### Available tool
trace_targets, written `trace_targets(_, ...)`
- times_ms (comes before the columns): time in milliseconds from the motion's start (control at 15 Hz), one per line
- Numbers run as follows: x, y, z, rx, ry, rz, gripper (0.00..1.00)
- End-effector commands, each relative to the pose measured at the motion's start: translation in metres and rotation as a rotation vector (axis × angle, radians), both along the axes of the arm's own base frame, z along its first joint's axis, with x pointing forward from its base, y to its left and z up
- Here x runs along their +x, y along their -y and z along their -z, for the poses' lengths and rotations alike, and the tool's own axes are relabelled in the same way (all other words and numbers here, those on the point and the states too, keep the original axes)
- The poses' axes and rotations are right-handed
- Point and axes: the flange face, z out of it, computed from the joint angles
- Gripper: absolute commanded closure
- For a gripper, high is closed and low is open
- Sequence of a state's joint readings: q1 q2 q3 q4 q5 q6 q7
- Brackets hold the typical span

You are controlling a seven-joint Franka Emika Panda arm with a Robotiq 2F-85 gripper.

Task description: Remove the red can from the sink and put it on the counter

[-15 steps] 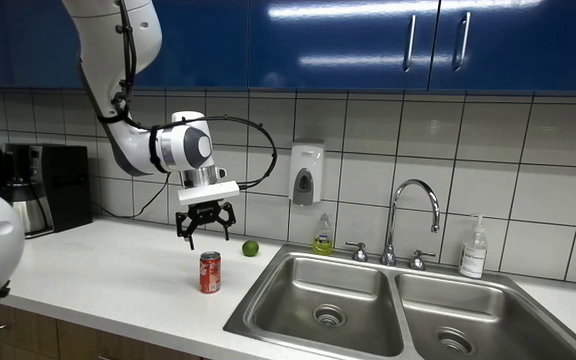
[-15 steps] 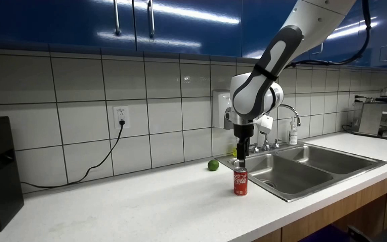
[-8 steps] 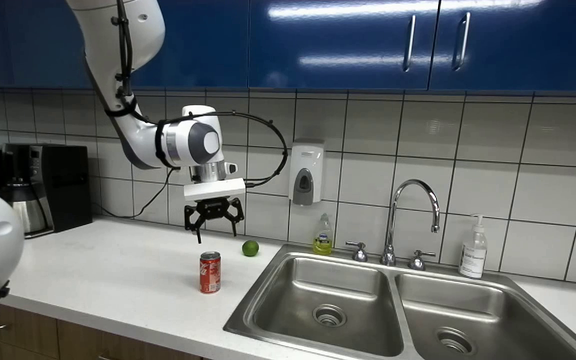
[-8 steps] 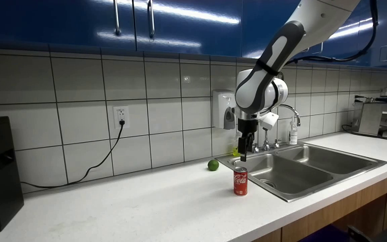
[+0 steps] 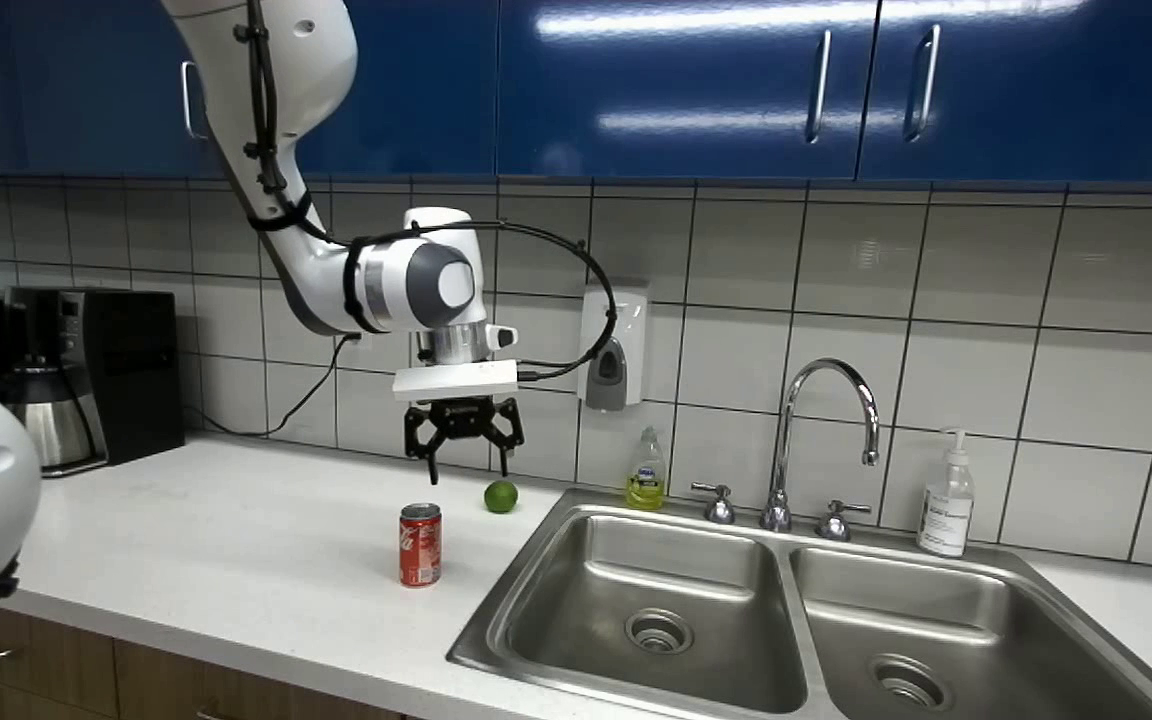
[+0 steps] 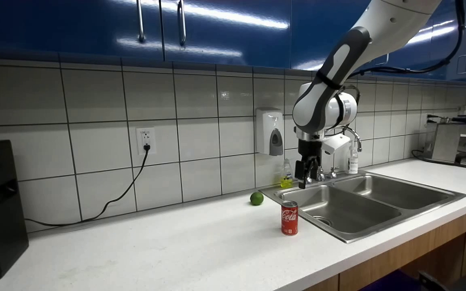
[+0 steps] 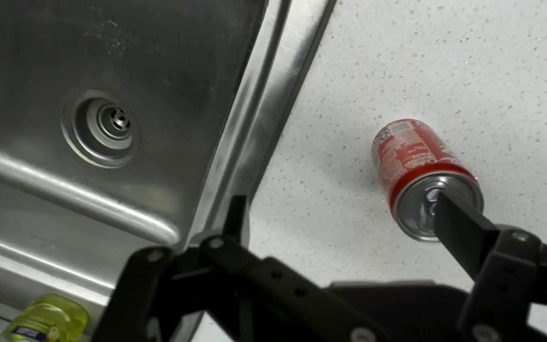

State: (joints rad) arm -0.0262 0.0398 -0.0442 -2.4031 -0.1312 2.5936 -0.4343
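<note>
"Which way does the red Coca-Cola can (image 6: 289,220) point?"

"Straight up. It stands on its base, long axis vertical, silvery top uppermost. Only from the wrist view does it look slanted, the top toward the lower right."

"And where is it?"

"On the white countertop (image 6: 156,250), near the rim of the stainless-steel double-basin sink (image 5: 681,545) and apart from it. A lime (image 5: 500,496) lies nearer the tiled wall (image 6: 95,99)."

"What about the gripper (image 5: 469,478)?"

"Wide, its fingers (image 7: 463,232) well spread. It hangs higher than the can, clear of it in both exterior views."

"The rest of the room?"

"A soap dispenser (image 6: 269,131) and a power outlet (image 6: 145,135) are mounted on that wall; blue cabinets (image 5: 676,90) run above. Along the sink's back edge stand a curved chrome faucet (image 5: 784,450), a dish-soap bottle (image 5: 647,482) with yellow-green liquid and a pump bottle (image 5: 946,505). A black coffee maker (image 5: 136,370) stands well to one side of the can, an espresso machine (image 6: 445,141) beyond the sink."
</note>
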Motion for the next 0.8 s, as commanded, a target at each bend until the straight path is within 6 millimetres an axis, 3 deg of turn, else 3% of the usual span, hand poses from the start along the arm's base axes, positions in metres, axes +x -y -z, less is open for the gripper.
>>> trace_targets(0, 0.002, 0.027, -0.003, 0.009, 0.015, 0.180, 0.00)
trace_targets(733, -0.021, 0.086, 0.013, 0.013, 0.014, 0.495, 0.00)
